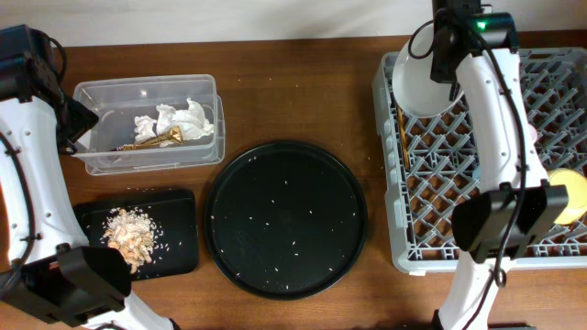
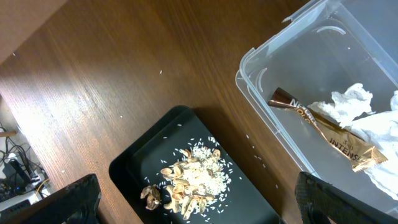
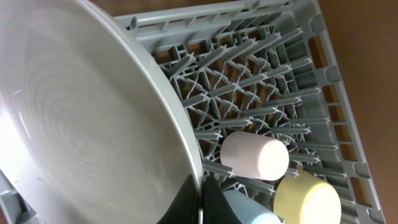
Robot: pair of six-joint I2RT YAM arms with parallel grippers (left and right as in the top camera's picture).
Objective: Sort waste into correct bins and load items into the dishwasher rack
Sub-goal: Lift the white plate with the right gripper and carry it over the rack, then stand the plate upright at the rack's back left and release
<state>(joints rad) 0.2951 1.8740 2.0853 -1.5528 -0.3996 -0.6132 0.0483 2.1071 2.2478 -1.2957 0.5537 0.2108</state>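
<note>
The pale grey plate (image 3: pixel 81 124) is being clenched at its rim, on edge, by the right gripper (image 3: pixel 200 202) over the far-left corner of the dishwasher rack (image 3: pixel 261 81), seemingly to stand between its pegs; well left of the rack, the left gripper (image 2: pixel 202 202) is being held spread, empty

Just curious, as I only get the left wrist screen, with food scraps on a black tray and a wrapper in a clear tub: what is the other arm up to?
Observer: The right hand grips the pale grey plate at the dishwasher rack's far left corner.
Visitor: Anything in that rack already?
Observer: A pink cup, a yellow bowl and chopsticks.
Visitor: What lies between tub and rack?
Observer: A large round black tray.
</note>
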